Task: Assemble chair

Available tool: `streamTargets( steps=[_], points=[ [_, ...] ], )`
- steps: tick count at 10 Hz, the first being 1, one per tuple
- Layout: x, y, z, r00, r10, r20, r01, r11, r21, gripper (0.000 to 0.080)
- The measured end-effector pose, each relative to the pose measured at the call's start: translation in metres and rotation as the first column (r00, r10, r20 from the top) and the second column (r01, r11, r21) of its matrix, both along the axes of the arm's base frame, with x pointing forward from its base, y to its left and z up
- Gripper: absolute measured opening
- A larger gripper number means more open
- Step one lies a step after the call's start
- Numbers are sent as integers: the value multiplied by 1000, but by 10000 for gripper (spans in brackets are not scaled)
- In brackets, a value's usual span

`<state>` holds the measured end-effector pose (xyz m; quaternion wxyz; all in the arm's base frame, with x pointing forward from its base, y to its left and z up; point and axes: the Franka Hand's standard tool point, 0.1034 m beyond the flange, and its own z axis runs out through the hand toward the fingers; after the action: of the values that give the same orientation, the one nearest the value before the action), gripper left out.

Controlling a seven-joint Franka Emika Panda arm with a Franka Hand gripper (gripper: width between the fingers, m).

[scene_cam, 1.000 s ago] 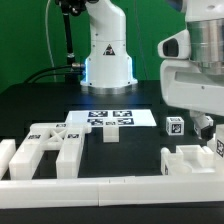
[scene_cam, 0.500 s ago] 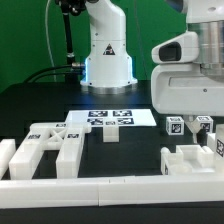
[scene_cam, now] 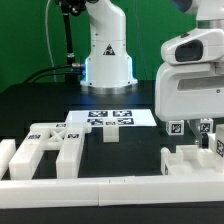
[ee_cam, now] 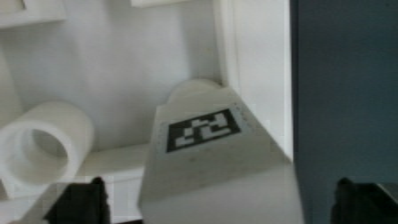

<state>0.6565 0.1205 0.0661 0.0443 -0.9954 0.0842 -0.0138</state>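
Several white chair parts with black-and-white tags lie on the black table. A pair of frame pieces [scene_cam: 48,146] lies at the exterior view's left, a small cube-ended leg [scene_cam: 110,135] in the middle, and a blocky part [scene_cam: 192,158] at the right. My gripper [scene_cam: 192,128] hangs low over the right-hand parts, its fingers mostly hidden behind the hand. In the wrist view my gripper [ee_cam: 222,205] is open, its dark fingertips [ee_cam: 80,202] wide apart on either side of a tagged white part [ee_cam: 210,150]. I cannot tell whether they touch it.
The marker board [scene_cam: 110,118] lies flat at mid table. A plain white border rail [scene_cam: 100,187] runs along the front edge. The robot base [scene_cam: 105,55] stands at the back. A round white part [ee_cam: 45,140] lies beside the tagged part in the wrist view.
The hand has shifted slightly sideways over the right-hand parts. The parts on the table have not moved.
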Motion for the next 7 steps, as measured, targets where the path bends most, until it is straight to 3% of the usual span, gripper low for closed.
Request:
streamTargets(
  steps=[1, 2, 3, 6, 7],
  points=[
    [0, 0, 0, 1000, 1, 0, -1, 1000, 0, 382],
    [0, 0, 0, 1000, -24, -2, 24, 1000, 2, 382],
    [1, -3, 0, 991, -133, -11, 133, 991, 2, 290],
    [1, -6, -2, 923, -383, -36, 384, 923, 8, 290],
    [6, -18, -2, 889, -456, -46, 457, 889, 16, 290]
  ],
)
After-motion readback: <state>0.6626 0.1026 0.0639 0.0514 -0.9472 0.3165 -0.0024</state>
